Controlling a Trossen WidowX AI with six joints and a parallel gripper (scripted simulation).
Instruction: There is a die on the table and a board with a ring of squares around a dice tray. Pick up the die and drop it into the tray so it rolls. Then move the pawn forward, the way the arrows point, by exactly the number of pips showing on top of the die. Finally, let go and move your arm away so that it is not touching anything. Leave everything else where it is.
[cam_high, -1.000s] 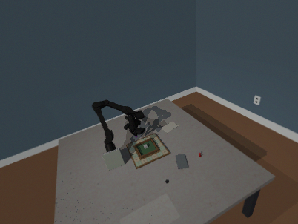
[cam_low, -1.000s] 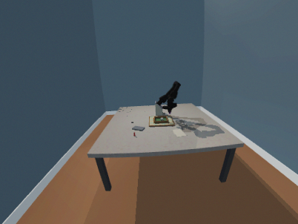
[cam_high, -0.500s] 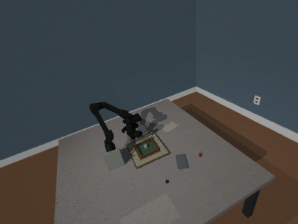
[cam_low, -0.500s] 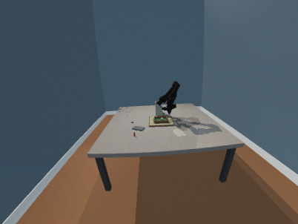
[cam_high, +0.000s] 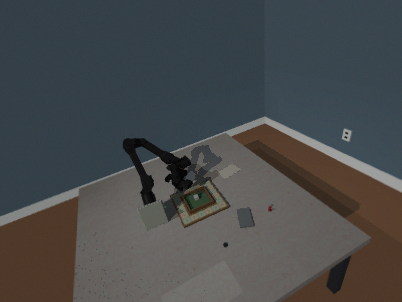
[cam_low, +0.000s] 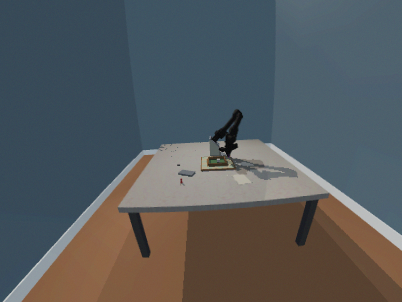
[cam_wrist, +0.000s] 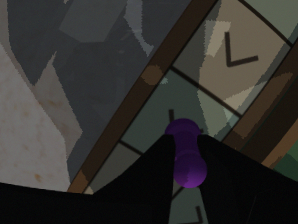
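Note:
My gripper (cam_high: 183, 188) (cam_low: 229, 155) (cam_wrist: 187, 141) is shut on the purple pawn (cam_wrist: 190, 170), beside the tray at the board's far side in the top view. In the wrist view the pawn is over a green square near the board's outer frame; whether its base touches the board I cannot tell. The board (cam_high: 188, 219) (cam_low: 217, 169) (cam_wrist: 133, 110) has pale green and cream squares with arrows. The white die (cam_high: 196, 197) (cam_low: 218, 160) lies in the green dice tray (cam_high: 204, 202) (cam_wrist: 289, 170); its pips are too small to read.
A pale upright panel (cam_high: 153, 215) (cam_low: 214, 148) stands beside the board near the arm's base. A grey flat block (cam_high: 245, 218) (cam_low: 186, 173), a small red object (cam_high: 270, 208) (cam_low: 181, 181) and a small dark object (cam_high: 225, 244) (cam_low: 178, 165) lie farther off. A cream patch (cam_high: 230, 171) (cam_low: 241, 179) shows behind.

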